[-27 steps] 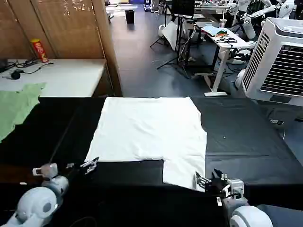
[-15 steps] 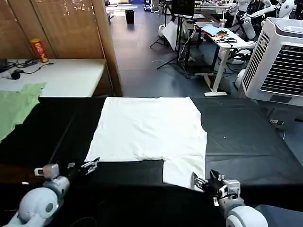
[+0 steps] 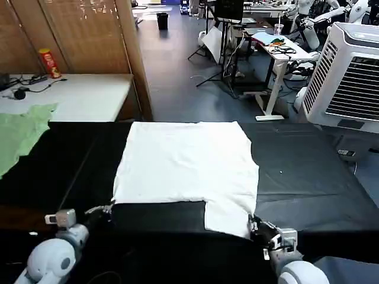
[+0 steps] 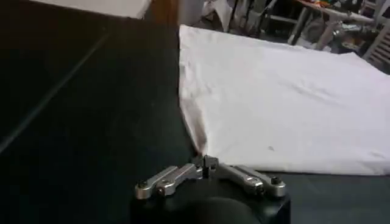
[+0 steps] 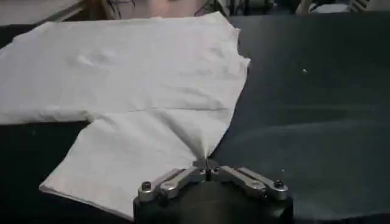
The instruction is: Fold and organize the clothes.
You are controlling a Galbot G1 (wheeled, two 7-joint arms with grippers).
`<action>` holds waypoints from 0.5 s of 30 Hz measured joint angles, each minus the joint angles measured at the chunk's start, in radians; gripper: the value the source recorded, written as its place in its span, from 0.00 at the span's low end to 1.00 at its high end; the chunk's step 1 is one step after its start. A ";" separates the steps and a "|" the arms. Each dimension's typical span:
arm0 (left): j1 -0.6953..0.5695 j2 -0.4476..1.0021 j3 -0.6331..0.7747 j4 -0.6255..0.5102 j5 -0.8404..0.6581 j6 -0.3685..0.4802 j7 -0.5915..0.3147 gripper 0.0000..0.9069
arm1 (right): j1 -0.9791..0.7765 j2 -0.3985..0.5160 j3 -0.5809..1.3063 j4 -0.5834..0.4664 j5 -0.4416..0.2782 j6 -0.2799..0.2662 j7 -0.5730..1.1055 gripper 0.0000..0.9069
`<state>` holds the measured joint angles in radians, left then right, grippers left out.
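Both grippers now pinch T-shirt (image 3: 186, 168) near corners.

A: Work surface?
B: Black table (image 3: 308, 171), wide, matte. A white table (image 3: 83, 94) stands beyond it on the left, cables (image 3: 26, 89) and a red-and-yellow can (image 3: 49, 63) on top.

A: Walls?
B: Brown wooden panels behind the white table.

A: Floor?
B: Grey floor (image 3: 177, 77), a dark bin (image 3: 162, 20) far back.

A: Right side?
B: White cooler (image 3: 349, 77) with a slatted grille. A white desk (image 3: 278, 50), cluttered, with stands around it.
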<state>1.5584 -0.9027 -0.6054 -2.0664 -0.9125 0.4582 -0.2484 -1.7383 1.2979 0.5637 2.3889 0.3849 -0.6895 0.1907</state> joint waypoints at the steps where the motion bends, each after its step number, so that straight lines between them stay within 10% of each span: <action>1: 0.019 0.004 -0.008 -0.014 0.002 -0.007 -0.001 0.00 | -0.009 0.000 0.005 0.011 0.001 0.000 -0.002 0.00; 15: 0.153 -0.023 -0.096 -0.124 0.011 -0.091 -0.061 0.00 | 0.176 -0.085 0.045 -0.138 0.089 0.180 -0.068 0.00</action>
<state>1.7110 -0.9252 -0.7017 -2.1909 -0.9016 0.3668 -0.3093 -1.5627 1.2127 0.6084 2.2511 0.4740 -0.5091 0.1224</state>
